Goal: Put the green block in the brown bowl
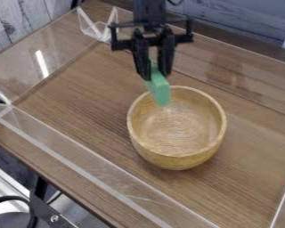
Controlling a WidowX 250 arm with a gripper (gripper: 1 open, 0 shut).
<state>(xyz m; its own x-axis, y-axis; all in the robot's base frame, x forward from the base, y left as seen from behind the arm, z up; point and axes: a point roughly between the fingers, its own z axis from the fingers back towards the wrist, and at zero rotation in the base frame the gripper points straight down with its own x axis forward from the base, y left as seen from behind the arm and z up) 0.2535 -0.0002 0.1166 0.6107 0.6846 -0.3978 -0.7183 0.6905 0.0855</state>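
The black gripper point(155, 64) clamps the smooth bright green rectangular block point(160, 89) by its upper end, hanging it upright just above the far rim of the thick-walled, grainy light-brown wooden bowl point(177, 127).

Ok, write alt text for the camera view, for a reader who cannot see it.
A black robot end effector grips a green block and holds it in the air above the far rim of a round brown bowl, whose inside looks empty. The bowl sits on a wooden table enclosed by low clear walls.
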